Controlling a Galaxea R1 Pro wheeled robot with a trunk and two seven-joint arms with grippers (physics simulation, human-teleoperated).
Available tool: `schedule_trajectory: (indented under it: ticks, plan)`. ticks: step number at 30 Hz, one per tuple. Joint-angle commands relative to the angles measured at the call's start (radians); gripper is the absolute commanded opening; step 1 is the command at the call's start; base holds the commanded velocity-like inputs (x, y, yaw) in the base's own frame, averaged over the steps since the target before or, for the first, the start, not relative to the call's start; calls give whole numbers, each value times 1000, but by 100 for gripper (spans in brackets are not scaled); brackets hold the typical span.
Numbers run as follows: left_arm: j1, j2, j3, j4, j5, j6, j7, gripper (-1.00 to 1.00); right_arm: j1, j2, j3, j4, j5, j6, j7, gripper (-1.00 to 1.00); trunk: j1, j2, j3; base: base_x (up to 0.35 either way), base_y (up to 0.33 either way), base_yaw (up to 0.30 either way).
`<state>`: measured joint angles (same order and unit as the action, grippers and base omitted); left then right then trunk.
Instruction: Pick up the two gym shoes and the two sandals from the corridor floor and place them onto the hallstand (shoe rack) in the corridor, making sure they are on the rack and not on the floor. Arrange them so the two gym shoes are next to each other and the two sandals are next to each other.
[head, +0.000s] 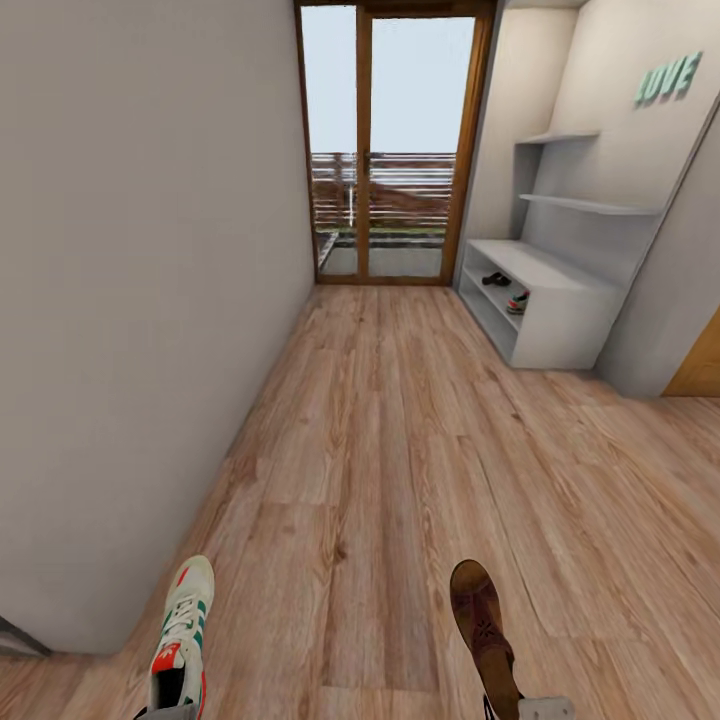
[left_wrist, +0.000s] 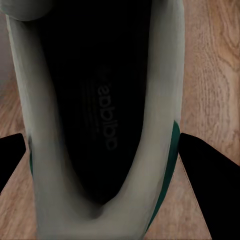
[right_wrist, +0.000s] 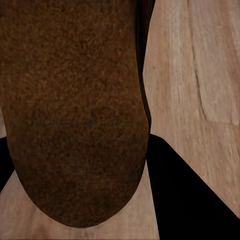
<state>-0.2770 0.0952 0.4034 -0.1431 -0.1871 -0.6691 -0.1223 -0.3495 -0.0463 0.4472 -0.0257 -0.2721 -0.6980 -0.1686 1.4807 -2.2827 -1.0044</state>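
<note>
We look down a narrow corridor toward a glass balcony door. In our left gripper (left_wrist: 102, 150) we carry a white gym shoe (head: 182, 640) with green stripes and a red-orange tongue, toe pointing ahead; from the left wrist view its dark fingers (left_wrist: 207, 175) sit on either side of the heel, clamped on it. In our right gripper (right_wrist: 75, 165) we carry a brown sandal (head: 485, 625), also toe forward, its dark fingers (right_wrist: 190, 190) flanking the heel end and closed against it as far as we can judge.

The hallstand (head: 560, 335) stands well ahead on the right wall, a low white bench with open shelves. On its upper inner shelf a second sandal (head: 496, 279) and a second gym shoe (head: 518, 301) already lie near each other.

We judge both pieces of footwear light. The sneaker's padded collar should give under pressure, so the firmer heel counter is the sensible hold. The sandal's footbed looks suede-like and fairly stiff, and grips well by its edges at the heel.

Readable writing: "adidas" printed on the sneaker's dark insole (seen in the left wrist view), and pale green letters spelling "LOVE" (head: 667, 78) on the wall above the floating shelves (head: 590, 204).
</note>
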Motion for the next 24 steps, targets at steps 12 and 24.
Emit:
schedule_trajectory:
  ticks: [12,24]
  plan:
    - [-1,0,9,2,-7,-2,-5,-100,0,0,8,0,-9,-1,-2,-100,0,0,-1,337,-55,0]
    - [-1,0,9,2,-6,-2,-5,-100,0,0,8,0,-9,-1,-2,-100,0,0,-1,337,-74,0]
